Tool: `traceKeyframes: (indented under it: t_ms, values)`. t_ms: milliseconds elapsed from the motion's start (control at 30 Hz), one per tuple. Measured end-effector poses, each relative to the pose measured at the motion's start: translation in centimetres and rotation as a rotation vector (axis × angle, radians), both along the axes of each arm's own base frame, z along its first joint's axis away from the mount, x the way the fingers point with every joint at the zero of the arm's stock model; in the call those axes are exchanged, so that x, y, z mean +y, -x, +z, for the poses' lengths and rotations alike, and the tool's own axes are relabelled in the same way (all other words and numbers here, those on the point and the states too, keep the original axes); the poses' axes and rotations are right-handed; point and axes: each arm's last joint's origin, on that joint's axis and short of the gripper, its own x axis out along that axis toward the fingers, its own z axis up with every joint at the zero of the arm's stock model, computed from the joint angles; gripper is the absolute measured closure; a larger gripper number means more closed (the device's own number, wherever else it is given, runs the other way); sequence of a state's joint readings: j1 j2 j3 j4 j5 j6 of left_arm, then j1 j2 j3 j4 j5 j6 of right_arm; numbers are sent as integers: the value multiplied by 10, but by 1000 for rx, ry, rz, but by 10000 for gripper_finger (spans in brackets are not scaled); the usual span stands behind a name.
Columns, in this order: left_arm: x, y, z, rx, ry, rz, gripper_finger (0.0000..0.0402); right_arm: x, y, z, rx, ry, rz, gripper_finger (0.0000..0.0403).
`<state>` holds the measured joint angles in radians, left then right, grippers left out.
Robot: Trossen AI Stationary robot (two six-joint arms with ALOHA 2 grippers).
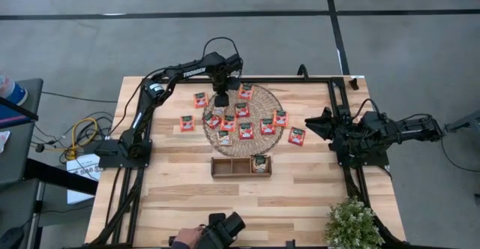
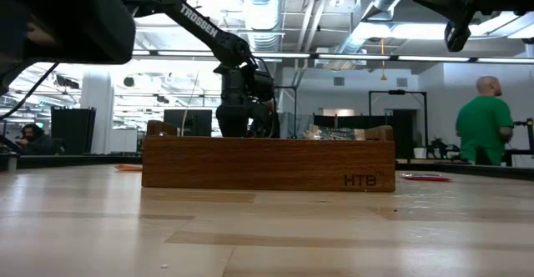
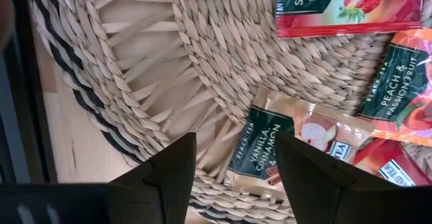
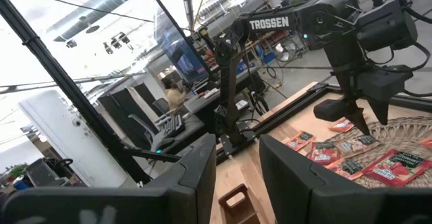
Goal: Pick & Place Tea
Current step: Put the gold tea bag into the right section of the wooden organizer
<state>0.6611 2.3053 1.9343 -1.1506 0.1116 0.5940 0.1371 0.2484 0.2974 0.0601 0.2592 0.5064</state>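
Above the woven mat (image 1: 244,121), I am hovering the left claw (image 3: 233,166) spread, straddling a tea sachet (image 3: 270,146) for pinching.

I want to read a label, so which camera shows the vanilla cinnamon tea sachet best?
The left wrist view: the vanilla cinnamon sachet lies close on the woven mat, its lettering readable. The high view shows only tiny sachets, and the low and right wrist views cannot single it out.
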Motion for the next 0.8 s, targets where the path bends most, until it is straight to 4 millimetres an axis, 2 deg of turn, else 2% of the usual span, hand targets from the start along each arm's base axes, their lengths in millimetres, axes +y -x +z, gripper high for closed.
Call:
traceKeyframes:
  t_ms: [233, 600, 800]
  values:
    - [-4, 7, -18, 72, -8, -45, 208, 0, 0, 0, 0, 0, 0, 296]
    - [-4, 7, -19, 67, -24, -26, 210, 0, 0, 0, 0, 0, 0, 296]
    - [-3, 7, -19, 66, -26, -29, 233, 0, 0, 0, 0, 0, 0, 296]
